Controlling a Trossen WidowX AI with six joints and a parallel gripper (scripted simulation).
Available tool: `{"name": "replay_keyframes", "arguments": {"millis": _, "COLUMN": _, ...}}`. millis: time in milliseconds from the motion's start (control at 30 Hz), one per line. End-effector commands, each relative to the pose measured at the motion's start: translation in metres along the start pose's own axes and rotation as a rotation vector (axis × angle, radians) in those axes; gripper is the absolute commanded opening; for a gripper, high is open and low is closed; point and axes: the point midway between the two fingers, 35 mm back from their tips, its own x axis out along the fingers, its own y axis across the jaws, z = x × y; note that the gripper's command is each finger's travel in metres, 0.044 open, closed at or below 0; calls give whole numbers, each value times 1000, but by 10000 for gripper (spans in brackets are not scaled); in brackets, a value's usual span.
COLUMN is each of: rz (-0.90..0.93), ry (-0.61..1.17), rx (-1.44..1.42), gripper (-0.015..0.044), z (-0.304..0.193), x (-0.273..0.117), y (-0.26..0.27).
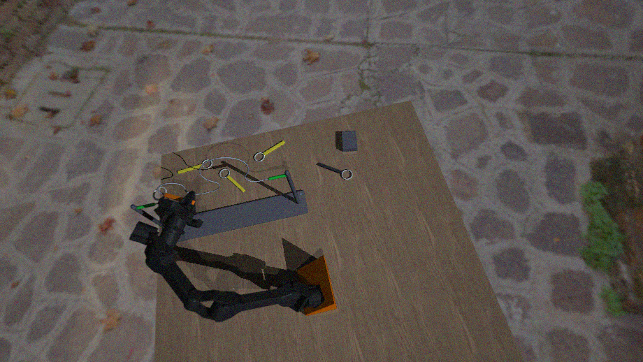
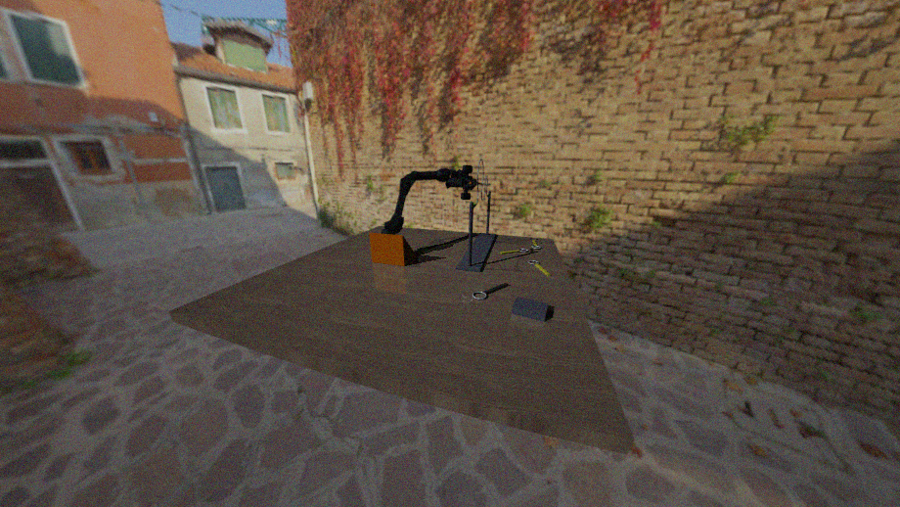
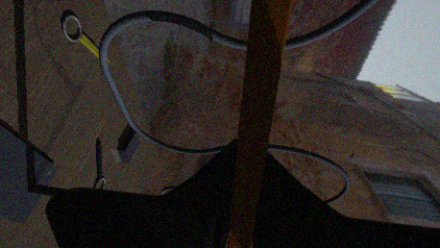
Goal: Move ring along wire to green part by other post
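My gripper (image 1: 176, 198) (image 3: 244, 148) is shut on the orange handle (image 1: 170, 196) (image 3: 261, 86), which crosses the wrist view. The ring (image 1: 154, 193) is at the handle's far end, near the left post (image 1: 147, 215), just beyond the left green part (image 1: 145, 206). The wire seems to run through it at the start of the grey arch; the gap between them is too small to tell. The thin grey wire (image 1: 172, 183) (image 3: 111, 82) curves in loops to the right green part (image 1: 277, 177) at the right post (image 1: 291, 186) (image 2: 471, 233). The ring is out of the wrist view.
The posts stand on a grey base (image 1: 251, 217) (image 2: 475, 254). Three yellow-handled rings lie behind it. A black-handled ring (image 1: 332, 168) and a dark block (image 1: 349, 140) (image 2: 530, 308) lie right. The arm stands on an orange block (image 1: 328, 287) (image 2: 388, 249).
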Motion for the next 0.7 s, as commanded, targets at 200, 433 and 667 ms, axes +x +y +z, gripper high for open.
{"name": "replay_keyframes", "arguments": {"millis": 200, "rz": 97, "ry": -2, "rx": 152, "gripper": -150, "z": 2, "x": 3, "y": 13}}
{"name": "replay_keyframes", "arguments": {"millis": 433, "rz": 176, "ry": -8, "rx": 286, "gripper": -150, "z": 4, "x": 2, "y": 22}}
{"name": "replay_keyframes", "arguments": {"millis": 667, "rz": 257, "ry": -14, "rx": 424, "gripper": -150, "z": 8, "x": 0, "y": 31}}
